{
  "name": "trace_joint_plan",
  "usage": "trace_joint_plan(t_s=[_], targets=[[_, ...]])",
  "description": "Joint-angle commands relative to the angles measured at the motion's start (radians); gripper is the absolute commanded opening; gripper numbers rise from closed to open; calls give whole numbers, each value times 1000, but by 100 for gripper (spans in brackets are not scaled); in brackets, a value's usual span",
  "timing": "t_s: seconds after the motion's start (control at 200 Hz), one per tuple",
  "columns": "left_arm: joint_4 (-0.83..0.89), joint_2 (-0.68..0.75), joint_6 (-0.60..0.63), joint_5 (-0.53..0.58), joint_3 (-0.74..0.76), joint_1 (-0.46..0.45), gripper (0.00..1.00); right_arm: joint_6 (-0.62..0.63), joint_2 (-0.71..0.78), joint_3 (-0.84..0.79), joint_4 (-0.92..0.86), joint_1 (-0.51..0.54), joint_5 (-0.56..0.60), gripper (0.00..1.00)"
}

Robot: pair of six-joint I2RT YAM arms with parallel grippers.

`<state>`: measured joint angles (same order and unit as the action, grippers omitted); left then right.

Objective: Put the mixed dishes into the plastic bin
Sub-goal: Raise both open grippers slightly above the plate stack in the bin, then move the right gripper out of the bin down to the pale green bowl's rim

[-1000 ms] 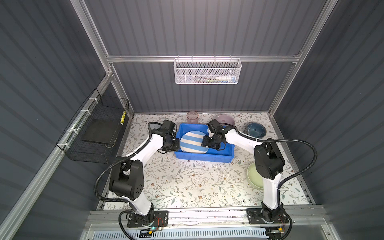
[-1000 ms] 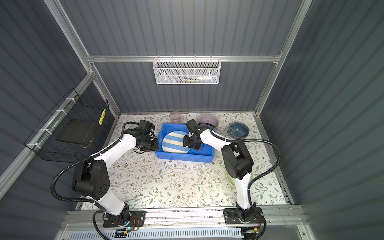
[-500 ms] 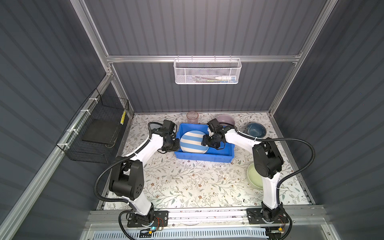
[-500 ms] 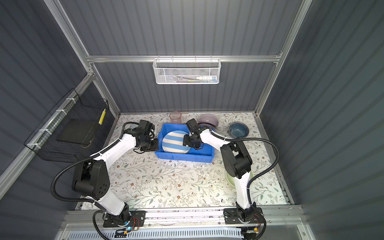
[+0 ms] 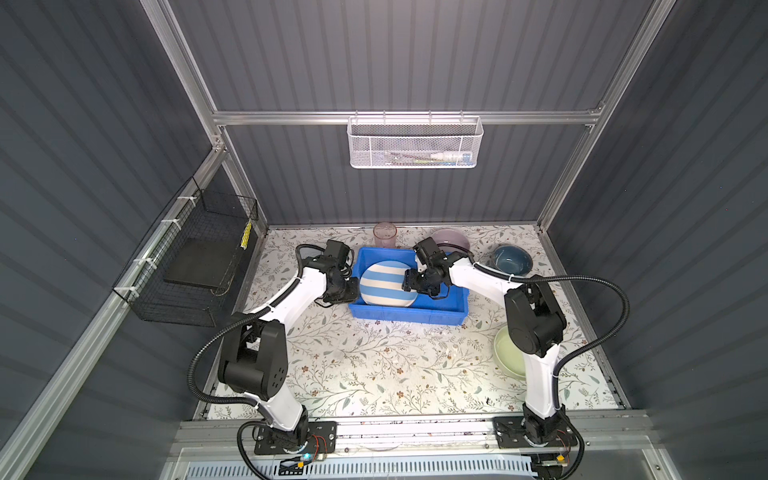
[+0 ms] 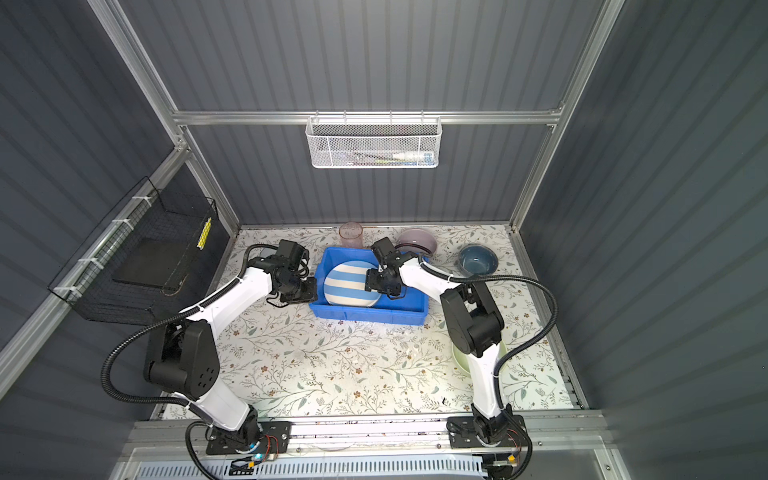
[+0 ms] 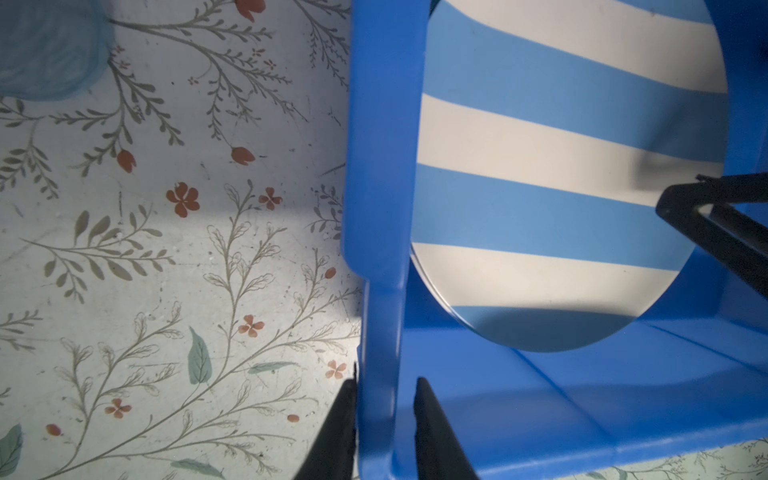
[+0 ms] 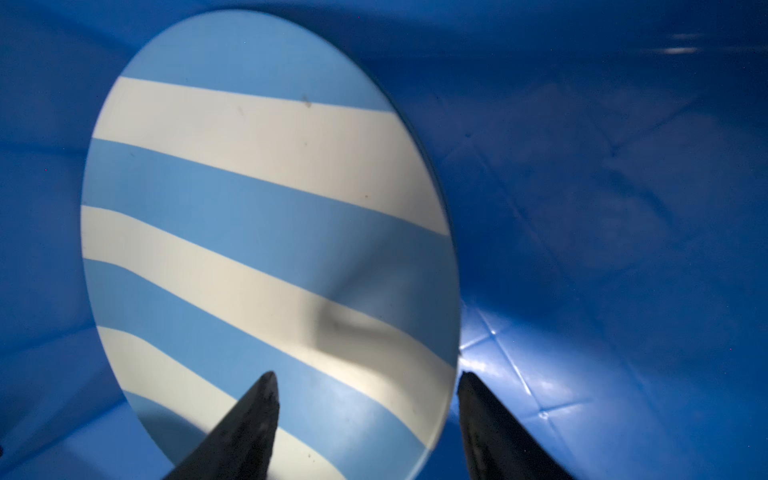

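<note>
Striped plate (image 5: 384, 284) tilted inside plastic bin (image 5: 415, 316), toward its 9 o'clock end. Left gripper (image 7: 386, 384) pinching bin's 9 o'clock wall. Right gripper (image 8: 365, 380) spread, astride plate's 3 o'clock rim.

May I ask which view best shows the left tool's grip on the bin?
Left wrist view: the left tool straddles the wall of the blue bin, close up. Both top views show it small; the right wrist view misses it.

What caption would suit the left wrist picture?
Left pincer grips the blue bin's wall; the striped plate rests inside.
</note>
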<state>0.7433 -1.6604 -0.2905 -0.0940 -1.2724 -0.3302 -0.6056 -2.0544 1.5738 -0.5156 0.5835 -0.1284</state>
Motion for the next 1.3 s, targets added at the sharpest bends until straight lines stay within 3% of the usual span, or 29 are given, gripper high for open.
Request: trace_joint_plan(t_s=[0.0, 0.28, 0.405, 0.51, 0.765, 0.951, 1.296], targets=[[43, 34, 13, -14, -25, -1, 28, 59, 97, 15, -100, -4, 75, 71], [51, 79, 7, -3, -54, -1, 51, 91, 358, -114, -276, -34, 176, 72], [61, 107, 8, 2, -65, -1, 52, 79, 505, -243, -347, -61, 248, 71], [79, 136, 9, 5, -76, -1, 55, 60, 622, -382, -373, -110, 307, 70], [80, 216, 35, -1, -48, -1, 69, -23, 841, -593, -389, -260, 298, 64], [105, 235, 38, 2, -41, -1, 70, -45, 870, -635, -436, -287, 292, 58], [108, 254, 47, 11, -4, 0, 70, -67, 858, -762, -344, -287, 135, 49]])
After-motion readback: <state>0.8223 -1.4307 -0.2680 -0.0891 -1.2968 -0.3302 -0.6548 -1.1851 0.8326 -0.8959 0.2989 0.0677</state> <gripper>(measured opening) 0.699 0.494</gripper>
